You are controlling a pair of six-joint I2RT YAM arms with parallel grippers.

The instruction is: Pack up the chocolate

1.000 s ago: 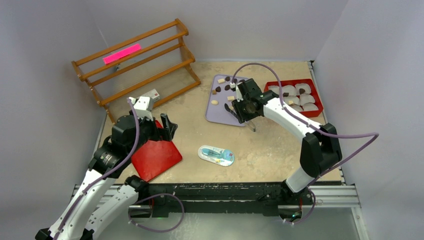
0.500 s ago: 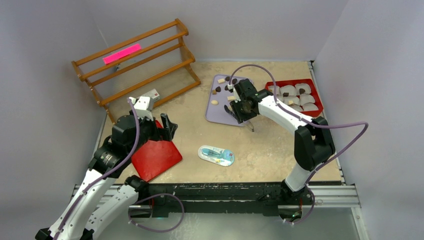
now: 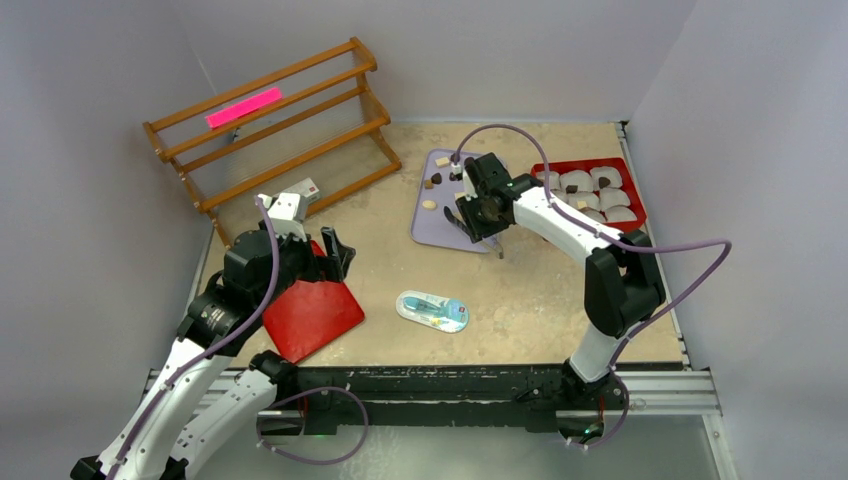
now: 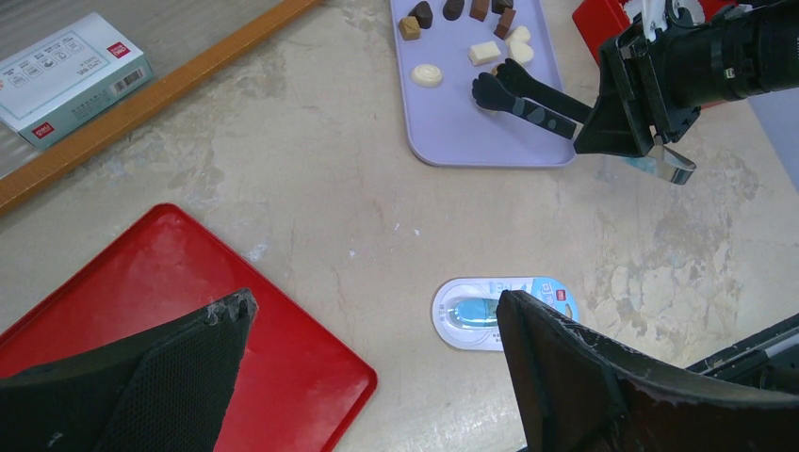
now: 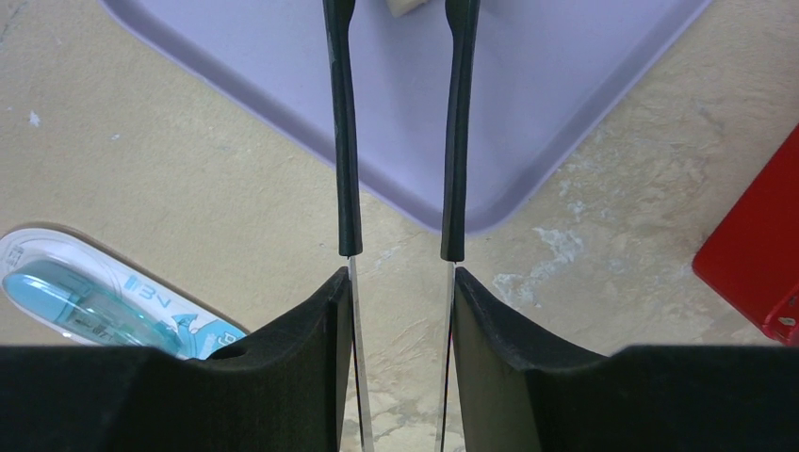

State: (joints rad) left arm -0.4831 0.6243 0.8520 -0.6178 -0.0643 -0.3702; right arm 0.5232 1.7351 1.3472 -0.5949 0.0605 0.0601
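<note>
Several small dark and cream chocolate pieces (image 3: pixel 440 178) lie at the far end of a purple tray (image 3: pixel 440 228); they also show in the left wrist view (image 4: pixel 485 52). My right gripper (image 3: pixel 487 214) is shut on black-tipped metal tongs (image 3: pixel 462 222) over that tray. In the right wrist view the tongs' arms (image 5: pixel 346 141) stand apart, with a cream piece (image 5: pixel 407 5) between them at the top edge. A red tray (image 3: pixel 637 222) of white paper cups, some with chocolates in them, sits at the right. My left gripper (image 3: pixel 335 250) is open and empty above a flat red lid (image 3: pixel 310 315).
An oval blue-and-white packet (image 3: pixel 432 310) lies at the front middle. A wooden rack (image 3: pixel 275 125) stands at the back left, with a small box (image 3: pixel 308 190) beside it. Grey walls close in the table on three sides.
My right gripper has moved left and a little farther back with the tongs, over the purple tray. The left arm has not moved.
</note>
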